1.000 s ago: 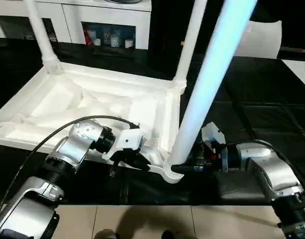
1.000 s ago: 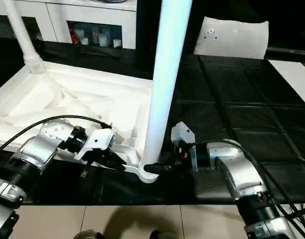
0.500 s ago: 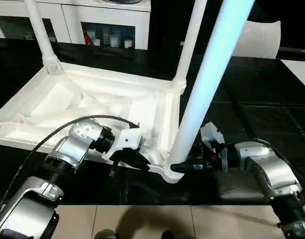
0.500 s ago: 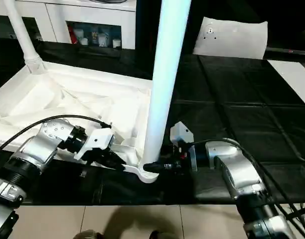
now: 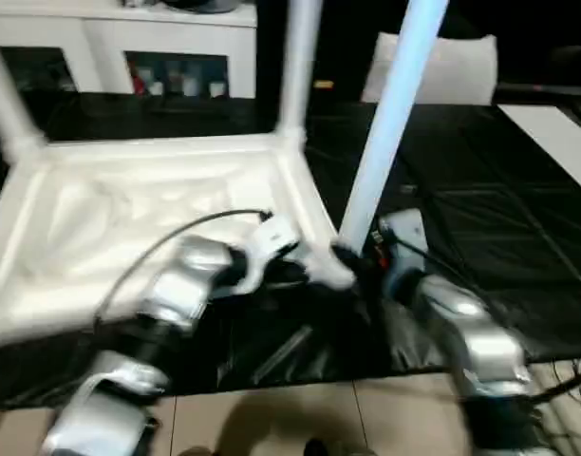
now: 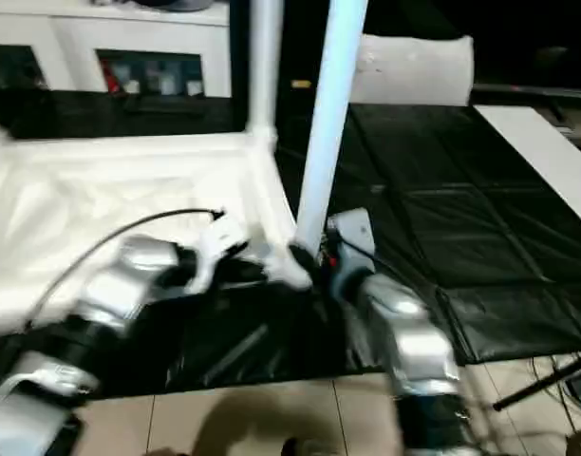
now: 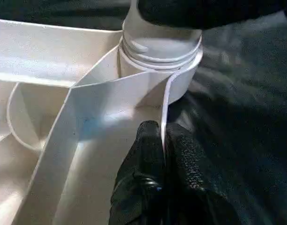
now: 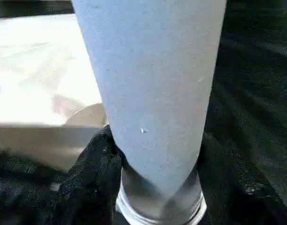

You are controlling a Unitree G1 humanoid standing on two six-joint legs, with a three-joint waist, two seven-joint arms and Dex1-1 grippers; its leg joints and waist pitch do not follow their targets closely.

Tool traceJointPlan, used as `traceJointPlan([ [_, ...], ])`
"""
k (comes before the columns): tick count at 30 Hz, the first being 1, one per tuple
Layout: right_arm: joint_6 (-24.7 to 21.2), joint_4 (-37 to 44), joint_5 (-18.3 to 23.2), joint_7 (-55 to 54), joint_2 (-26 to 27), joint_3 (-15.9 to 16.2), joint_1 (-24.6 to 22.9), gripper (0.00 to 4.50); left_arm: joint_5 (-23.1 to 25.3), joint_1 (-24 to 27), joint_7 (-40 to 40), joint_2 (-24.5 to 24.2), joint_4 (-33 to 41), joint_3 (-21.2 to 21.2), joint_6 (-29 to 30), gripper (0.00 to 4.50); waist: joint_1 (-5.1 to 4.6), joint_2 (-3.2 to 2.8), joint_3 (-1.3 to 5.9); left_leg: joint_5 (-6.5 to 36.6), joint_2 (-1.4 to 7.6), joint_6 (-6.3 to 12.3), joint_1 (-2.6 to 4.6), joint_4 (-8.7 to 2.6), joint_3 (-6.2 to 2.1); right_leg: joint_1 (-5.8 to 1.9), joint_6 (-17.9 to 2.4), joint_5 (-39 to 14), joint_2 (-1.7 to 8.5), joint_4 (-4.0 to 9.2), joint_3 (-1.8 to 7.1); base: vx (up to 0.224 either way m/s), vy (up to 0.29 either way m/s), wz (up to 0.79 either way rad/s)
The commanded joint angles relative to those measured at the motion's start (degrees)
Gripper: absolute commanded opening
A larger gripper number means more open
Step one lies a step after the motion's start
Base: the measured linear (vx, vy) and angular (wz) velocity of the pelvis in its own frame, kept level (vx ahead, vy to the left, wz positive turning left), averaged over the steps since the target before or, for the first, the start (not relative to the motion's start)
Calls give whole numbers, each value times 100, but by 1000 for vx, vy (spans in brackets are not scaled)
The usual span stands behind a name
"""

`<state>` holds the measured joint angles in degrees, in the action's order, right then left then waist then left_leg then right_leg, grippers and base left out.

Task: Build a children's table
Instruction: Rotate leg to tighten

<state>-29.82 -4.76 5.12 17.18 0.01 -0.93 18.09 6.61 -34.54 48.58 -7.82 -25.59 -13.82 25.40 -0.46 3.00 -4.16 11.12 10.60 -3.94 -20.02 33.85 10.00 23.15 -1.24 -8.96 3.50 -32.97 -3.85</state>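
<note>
The white tabletop [image 5: 129,204] lies upside down on the black surface, ribbed underside up. Two legs stand in its far corner sockets, one at the left [image 5: 8,109] and one at the right [image 5: 298,66]. A third leg [image 5: 393,123] rises from the near right corner socket [image 7: 160,51]. My right gripper [image 8: 155,154] is shut on this leg just above the socket, with a black finger on each side. My left gripper [image 7: 163,140] is shut on the tabletop's thin rim [image 7: 165,101] right beside that socket.
A white cabinet [image 5: 129,38] stands behind the surface. A flat white bag [image 5: 452,71] lies at the back right and a white board strip [image 5: 547,128] at the right edge. Tiled floor [image 5: 300,418] shows below the near edge.
The whole picture has swung and blurred, so the camera has moved. Both grippers keep the same holds, on the rim and on the leg's base.
</note>
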Motion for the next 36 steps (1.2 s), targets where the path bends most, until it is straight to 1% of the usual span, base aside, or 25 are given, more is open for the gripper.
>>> traceJointPlan([
  [1, -132, -231, 302, 129, 652, 700, 78, 197, -153, -243, -819, 629, 132, 91, 7, 0, 1, -1, 290, 1733, 196, 106, 29, -440, -137, -152, -441, -3380, 466, 589, 236, 0, 0, 0],
  [2, -56, -256, 314, 88, 704, 658, 113, 197, -103, -248, -875, 657, 138, 80, 12, 0, -2, -2, 291, 1701, 200, 127, 23, -443, -135, -147, -439, -3312, 465, 586, 246, 0, 0, 0],
  [3, 19, -272, 345, 97, 725, 623, 139, 232, -66, -255, -875, 661, 133, 51, -20, 0, 2, -6, 291, 1678, 204, 147, 22, -447, -133, -149, -439, -3252, 464, 587, 248, 0, 0, 0],
  [5, 95, -208, 297, 150, 694, 591, 132, 266, -15, -244, -840, 636, 166, -3, -22, 0, 13, -19, 308, 1496, 207, 210, -14, -459, -124, -191, -498, -2860, 453, 542, 265, 0, 0, 0],
  [7, 185, -100, 280, 324, 524, 587, 44, 269, 21, -207, -680, 508, 194, -72, -84, 0, 21, -26, 312, 1402, 214, 253, -19, -464, -111, -198, -575, -2598, 445, 515, 277, 0, 0, 0],
  [9, 244, 48, 323, 476, 300, 531, -93, 303, 2, -131, -453, 313, 251, -129, -214, 0, 53, -23, 331, 1245, 221, 302, -24, -459, -97, -228, -674, -2313, 449, 482, 290, 0, 0, 0],
  [11, 404, 226, 325, 781, -30, 505, -258, 323, -39, -36, -120, 52, 302, -187, -396, 0, 77, -23, 364, 1011, 228, 358, -46, -452, -100, -276, -773, -1920, 451, 424, 292, 0, 0, 0],
  [12, 451, 324, 363, 940, -192, 453, -343, 323, -61, 27, 90, -102, 341, -224, -545, 0, 77, -20, 378, 844, 238, 417, -54, -439, -85, -285, -886, -1555, 448, 385, 303, 0, 0, 0],
  [13, 557, 377, 407, 1148, -380, 411, -398, 336, -55, 83, 260, -247, 379, -256, -644, 0, 84, -18, 387, 767, 235, 452, -56, -428, -77, -298, -933, -1389, 444, 363, 304, 0, 0, 0],
  [14, 633, 406, 435, 1289, -506, 387, -430, 348, -48, 119, 366, -339, 403, -274, -697, 0, 77, -10, 385, 673, 228, 521, -80, -429, -73, -317, -1004, -1252, 441, 344, 297, 0, 0, 0],
  [15, 633, 406, 435, 1289, -506, 387, -430, 361, -48, 119, 366, -339, 403, -274, -697, 0, 83, -16, 375, 682, 227, 546, -80, -418, -58, -313, -1023, -1310, 450, 358, 299, 0, 0, 0],
  [16, 728, 417, 452, 1509, -706, 361, -459, 361, -58, 162, 519, -463, 432, -293, -791, 0, 82, -22, 369, 693, 231, 542, -74, -420, -58, -307, -1034, -1376, 459, 367, 300, 0, 0, 0],
  [17, 787, 418, 468, 1736, -896, 340, -478, 369, -108, 197, 674, -559, 454, -289, -885, 0, 96, -4, 375, 718, 235, 526, -68, -415, -60, -313, -1021, -1516, 461, 373, 290, 0, 0, 0],
  [18, 820, 420, 489, 1917, -1037, 325, -490, 380, -146, 223, 797, -632, 473, -292, -957, 0, 100, -1, 366, 700, 241, 518, -71, -416, -58, -316, -1025, -1542, 451, 369, 292, 0, 0, 0],
  [19, 869, 423, 550, 2318, -1346, 314, -504, 401, -230, 280, 1129, -821, 514, -357, -1191, 0, 106, 1, 359, 726, 245, 529, -67, -417, -60, -310, -1029, -1585, 448, 374, 286, 0, 0, 0],
  [21, 886, 417, 615, 2567, -1519, 320, -500, 414, -293, 309, 1342, -927, 521, -408, -1341, 0, 104, 3, 350, 787, 260, 530, -55, -421, -59, -299, -1036, -1641, 452, 369, 292, 0, 0, 0],
  [22, 957, 391, 726, 3041, -1818, 372, -483, 424, -339, 329, 1713, -1125, 473, -529, -1611, 0, 114, 24, 348, 824, 265, 538, -31, -418, -48, -280, -1041, -1672, 445, 374, 295, 0, 0, 0],
  [23, 968, 386, 738, 3101, -1855, 379, -479, 435, -342, 331, 1763, -1150, 465, -546, -1651, 0, 137, 17, 346, 845, 262, 547, -26, -414, -54, -281, -1046, -1687, 453, 374, 293, 0, 0, 0],
  [24, 1043, 340, 833, 3563, -2116, 436, -434, 435, -375, 322, 2116, -1321, 381, -635, -1896, 0, 141, 3, 336, 842, 264, 550, -36, -423, -55, -278, -1051, -1658, 447, 363, 295, 0, 0, 0],
  [26, 1168, 251, 899, 3962, -2323, 496, -360, 435, -456, 297, 2473, -1430, 312, -672, -2058, 0, 177, 5, 331, 910, 270, 545, -16, -420, -49, -274, -1036, -1765, 453, 371, 295, 0, 0, 0],
  [27, 1215, 205, 917, 4089, -2389, 520, -325, 435, -477, 285, 2579, -1465, 296, -686, -2069, 0, 199, -11, 327, 904, 278, 535, -2, -425, -45, -261, -1043, -1766, 452, 373, 296, 0, 0, 0],
  [29, 1305, 54, 970, 4522, -2560, 631, -194, 435, -484, 231, 2962, -1618, 247, -803, -2202, 0, 238, -13, 323, 933, 293, 466, 16, -432, -45, -246, -1104, -1716, 453, 361, 297, 0, 0, 0],
  [32, 1317, -44, 1042, 4810, -2653, 711, -103, 435, -525, 186, 3179, -1676, 197, -871, -2303, 0, 257, -14, 328, 939, 300, 439, 30, -431, -47, -249, -1161, -1642, 458, 340, 301, 0, 0, 0],
  [35, 1341, -212, 1148, 5194, -2717, 809, 58, 399, -586, 117, 3553, -1759, 118, -1011, -2507, 0, 275, 4, 337, 880, 287, 447, 6, -425, -48, -278, -1192, -1565, 463, 330, 298, 0, 0, 0],
  [36, 1328, -232, 1168, 5260, -2724, 830, 84, 399, -589, 108, 3603, -1768, 106, -1032, -2522, 0, 273, 3, 336, 871, 285, 456, 8, -424, -46, -277, -1199, -1545, 464, 328, 297, 0, 0, 0],
])
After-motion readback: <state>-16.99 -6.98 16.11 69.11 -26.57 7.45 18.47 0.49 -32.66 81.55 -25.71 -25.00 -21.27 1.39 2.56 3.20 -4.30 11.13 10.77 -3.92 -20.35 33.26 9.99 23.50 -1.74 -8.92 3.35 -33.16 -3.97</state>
